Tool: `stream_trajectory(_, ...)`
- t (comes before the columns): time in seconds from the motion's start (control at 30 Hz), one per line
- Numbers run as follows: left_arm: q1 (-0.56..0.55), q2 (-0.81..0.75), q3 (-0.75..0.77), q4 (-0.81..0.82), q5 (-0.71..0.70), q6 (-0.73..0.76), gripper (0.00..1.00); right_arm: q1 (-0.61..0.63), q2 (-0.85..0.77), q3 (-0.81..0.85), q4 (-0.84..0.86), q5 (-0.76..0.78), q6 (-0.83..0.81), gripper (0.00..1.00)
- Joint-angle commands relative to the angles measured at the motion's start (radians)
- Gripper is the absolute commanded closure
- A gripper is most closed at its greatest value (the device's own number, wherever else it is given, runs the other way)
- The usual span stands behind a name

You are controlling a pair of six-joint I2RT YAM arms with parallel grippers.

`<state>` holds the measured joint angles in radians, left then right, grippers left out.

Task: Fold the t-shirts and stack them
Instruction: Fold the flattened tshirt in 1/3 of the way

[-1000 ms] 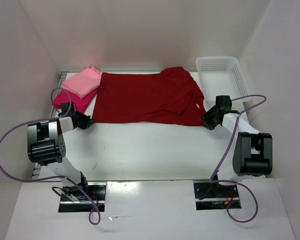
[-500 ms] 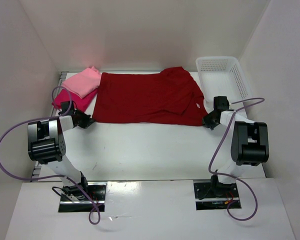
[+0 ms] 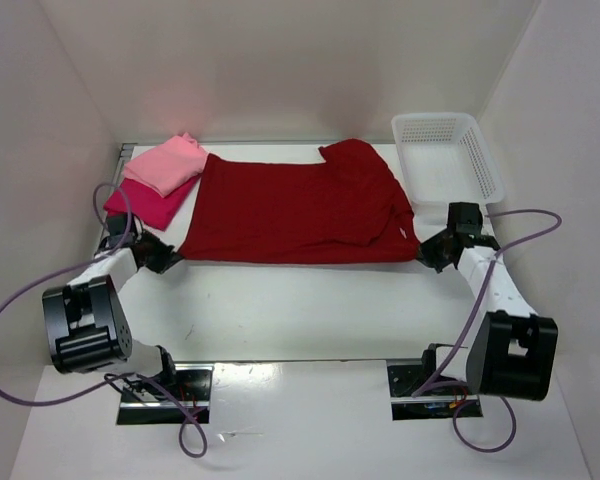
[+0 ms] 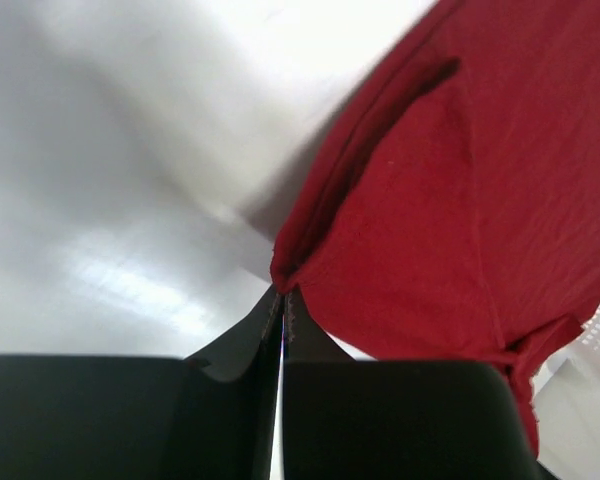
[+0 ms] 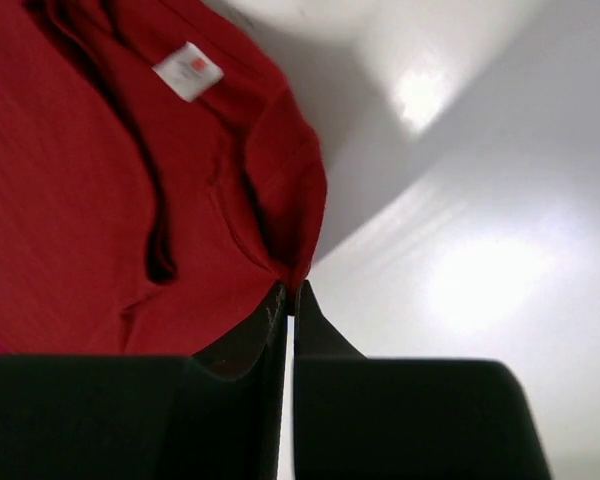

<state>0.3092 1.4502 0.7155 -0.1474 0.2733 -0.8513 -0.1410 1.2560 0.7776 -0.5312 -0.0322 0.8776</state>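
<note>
Top external view: the dark maroon t-shirt point(image 3: 295, 205) lies spread flat across the far half of the desk point(image 3: 300, 300). It sits between the white mesh basket point(image 3: 435, 119) on the right and two folded shirts on the left, where the light pink t-shirt point(image 3: 165, 165) rests on the crimson-magenta t-shirt point(image 3: 140, 207). The left end effector point(image 3: 170, 256) is clamped on its near left corner, and the left wrist view shows the hem pinched between the tips. The right end effector point(image 3: 427, 252) is likewise closed on the near right corner, not far from the neck label point(image 5: 188, 70).

Maroon shirt point(image 3: 290, 210) flat; pink point(image 3: 165, 165) atop crimson point(image 3: 140, 205)
</note>
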Motion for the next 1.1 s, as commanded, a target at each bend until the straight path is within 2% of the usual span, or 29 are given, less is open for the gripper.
stream_trajectory(0.0, 0.071, -0.094, -0.047, -0.164, 0.006, 0.078, 1.00, -0.011, -0.061, 0.032, -0.200, -0.041, -0.014, 1.00)
stream_trajectory(0.17, 0.093, -0.270, -0.068, -0.270, 0.012, 0.060, 1.00, -0.023, -0.121, 0.130, -0.387, 0.032, -0.083, 1.00)
stream_trajectory(0.27, 0.093, -0.309, -0.059, -0.389, 0.035, 0.031, 1.00, -0.014, -0.167, 0.152, -0.450, 0.041, -0.120, 0.99)
stream_trajectory(0.4, 0.093, -0.344, -0.088, -0.457, 0.095, 0.001, 1.00, -0.002, -0.210, 0.175, -0.542, 0.064, -0.149, 0.97)
stream_trajectory(0.43, 0.093, -0.344, -0.088, -0.468, 0.104, 0.001, 0.95, 0.018, -0.220, 0.187, -0.562, 0.078, -0.149, 0.95)
stream_trajectory(0.47, 0.093, -0.358, -0.088, -0.489, 0.089, 0.001, 0.88, 0.018, -0.230, 0.187, -0.599, 0.090, -0.158, 0.93)
stream_trajectory(0.5, 0.093, -0.367, -0.073, -0.489, 0.089, 0.014, 0.68, 0.029, -0.240, 0.215, -0.618, 0.122, -0.167, 0.89)
stream_trajectory(0.53, 0.093, -0.367, -0.061, -0.507, 0.066, 0.014, 0.59, 0.043, -0.241, 0.229, -0.634, 0.144, -0.167, 0.76)
stream_trajectory(0.6, 0.093, -0.367, -0.030, -0.532, 0.041, 0.034, 0.37, 0.061, -0.241, 0.255, -0.664, 0.173, -0.177, 0.62)
stream_trajectory(0.63, 0.093, -0.367, 0.014, -0.543, 0.026, 0.034, 0.13, 0.061, -0.241, 0.267, -0.664, 0.161, -0.187, 0.57)
stream_trajectory(0.7, 0.093, -0.367, 0.059, -0.563, -0.017, 0.063, 0.01, 0.061, -0.241, 0.276, -0.652, 0.161, -0.187, 0.49)
stream_trajectory(0.83, 0.070, -0.346, 0.130, -0.474, 0.024, 0.087, 0.01, 0.070, -0.231, 0.287, -0.586, 0.100, -0.210, 0.48)
stream_trajectory(0.9, 0.006, -0.335, 0.130, -0.398, 0.094, 0.109, 0.03, 0.093, -0.198, 0.246, -0.493, 0.023, -0.238, 0.64)
stream_trajectory(0.93, -0.022, -0.326, 0.121, -0.323, 0.116, 0.109, 0.11, 0.104, -0.181, 0.197, -0.459, -0.054, -0.238, 0.72)
stream_trajectory(0.97, -0.056, -0.312, 0.121, -0.290, 0.106, 0.109, 0.22, 0.127, -0.161, 0.169, -0.422, -0.092, -0.229, 0.91)
stream_trajectory(1.03, -0.166, -0.300, 0.133, -0.261, 0.023, 0.109, 0.48, 0.156, -0.114, 0.096, -0.302, -0.136, -0.189, 1.00)
stream_trajectory(1.07, -0.200, -0.289, 0.133, -0.251, -0.017, 0.109, 0.52, 0.173, -0.100, 0.078, -0.267, -0.152, -0.178, 1.00)
